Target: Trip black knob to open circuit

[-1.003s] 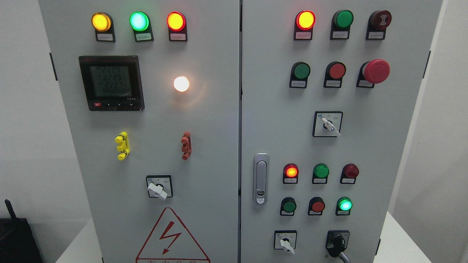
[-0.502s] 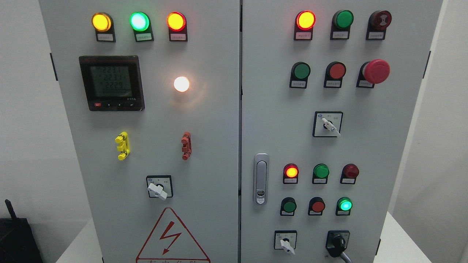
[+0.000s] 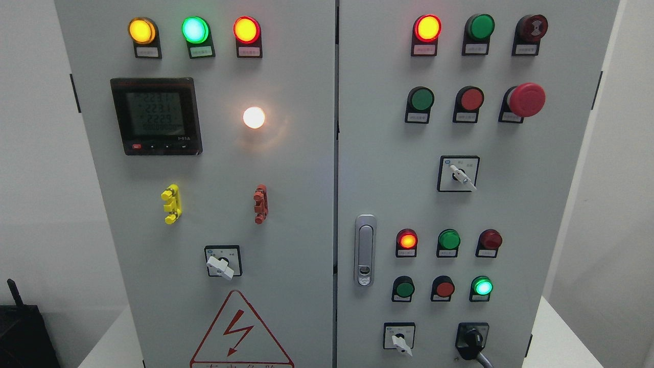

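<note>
Head view shows a grey control cabinet (image 3: pixel 306 204) with two doors, and neither robot hand is in the picture, so I cannot tell how the fingers stand. At the lower right of the right door sits the black knob (image 3: pixel 472 339), its handle pointing down and a little to the right. Just left of it is a white selector switch (image 3: pixel 399 338). Above them a green lamp (image 3: pixel 482 287) is lit. A digital meter (image 3: pixel 156 116) is on the left door.
</note>
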Robot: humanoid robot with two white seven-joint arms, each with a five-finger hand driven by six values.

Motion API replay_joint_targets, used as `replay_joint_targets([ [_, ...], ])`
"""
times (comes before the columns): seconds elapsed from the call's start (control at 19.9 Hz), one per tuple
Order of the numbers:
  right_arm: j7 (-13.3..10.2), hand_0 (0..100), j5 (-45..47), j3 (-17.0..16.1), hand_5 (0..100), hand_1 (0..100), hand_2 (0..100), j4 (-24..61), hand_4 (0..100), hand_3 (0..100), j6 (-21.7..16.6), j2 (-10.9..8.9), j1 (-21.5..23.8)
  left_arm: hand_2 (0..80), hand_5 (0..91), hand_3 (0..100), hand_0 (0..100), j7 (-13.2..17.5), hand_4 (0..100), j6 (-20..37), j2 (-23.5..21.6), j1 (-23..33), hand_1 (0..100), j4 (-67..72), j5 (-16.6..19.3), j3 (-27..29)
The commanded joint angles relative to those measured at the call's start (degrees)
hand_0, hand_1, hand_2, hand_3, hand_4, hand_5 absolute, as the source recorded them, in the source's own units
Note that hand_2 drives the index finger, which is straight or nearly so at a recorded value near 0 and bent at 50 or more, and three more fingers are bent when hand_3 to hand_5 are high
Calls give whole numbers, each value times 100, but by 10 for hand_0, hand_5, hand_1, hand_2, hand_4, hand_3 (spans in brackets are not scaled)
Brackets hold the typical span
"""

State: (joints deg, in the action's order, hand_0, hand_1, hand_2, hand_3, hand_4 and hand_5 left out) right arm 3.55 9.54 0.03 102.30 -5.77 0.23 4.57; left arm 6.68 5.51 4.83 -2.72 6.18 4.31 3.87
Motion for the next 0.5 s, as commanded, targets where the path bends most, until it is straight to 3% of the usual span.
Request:
replay_joint_targets([
  [0.0,-3,0,4,-135,948,0,0,18,953,1000,-11,56,9,0,0,0,120,0,0,2,0,0,389,-143,0,0],
  [0.45,-3,0,4,-188,948,0,0,9,952,1000,-11,3,18,0,0,0,120,0,0,2,0,0,389,-143,-9,0],
])
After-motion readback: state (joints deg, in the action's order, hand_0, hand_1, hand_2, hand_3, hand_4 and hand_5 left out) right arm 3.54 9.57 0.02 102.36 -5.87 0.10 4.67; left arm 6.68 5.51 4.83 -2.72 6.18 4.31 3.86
